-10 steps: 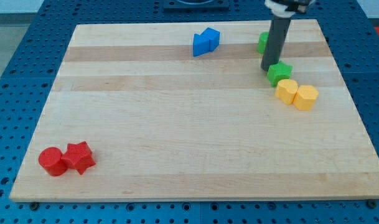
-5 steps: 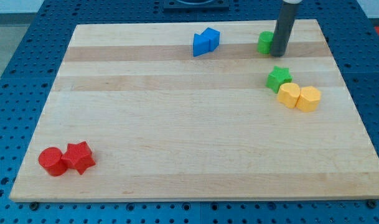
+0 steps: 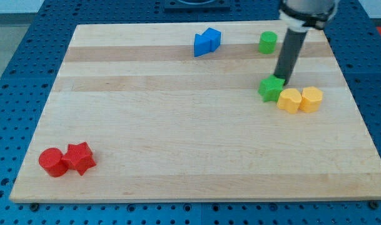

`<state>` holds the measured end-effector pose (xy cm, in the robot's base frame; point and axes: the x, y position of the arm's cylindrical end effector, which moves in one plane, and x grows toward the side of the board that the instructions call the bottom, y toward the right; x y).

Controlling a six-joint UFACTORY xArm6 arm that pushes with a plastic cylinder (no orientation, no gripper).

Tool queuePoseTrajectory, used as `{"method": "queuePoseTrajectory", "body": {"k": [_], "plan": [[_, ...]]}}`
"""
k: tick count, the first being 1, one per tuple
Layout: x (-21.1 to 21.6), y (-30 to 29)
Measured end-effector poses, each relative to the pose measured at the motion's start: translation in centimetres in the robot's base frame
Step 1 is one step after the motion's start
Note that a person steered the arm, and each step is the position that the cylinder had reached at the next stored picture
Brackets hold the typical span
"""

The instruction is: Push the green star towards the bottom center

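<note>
Where my tip (image 3: pixel 281 81) rests, green star (image 3: pixel 271 89) touching

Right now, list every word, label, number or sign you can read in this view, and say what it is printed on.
None: no readable text anywhere.
Wooden board: bare wood grain.
Blocks, including the green star beside my tip: plain, unmarked.

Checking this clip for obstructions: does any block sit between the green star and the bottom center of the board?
Nothing visible does. My tip sits at the green star on its upper right edge; the yellow blocks lie to the view's right, the red blocks far left.
</note>
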<state>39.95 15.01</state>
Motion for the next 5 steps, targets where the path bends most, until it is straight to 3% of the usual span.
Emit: {"method": "queuePoseTrajectory", "body": {"k": [3,4,5], "plan": [[13.0,-11.7],[11.9,-11.8],[0.9,-8.9]]}}
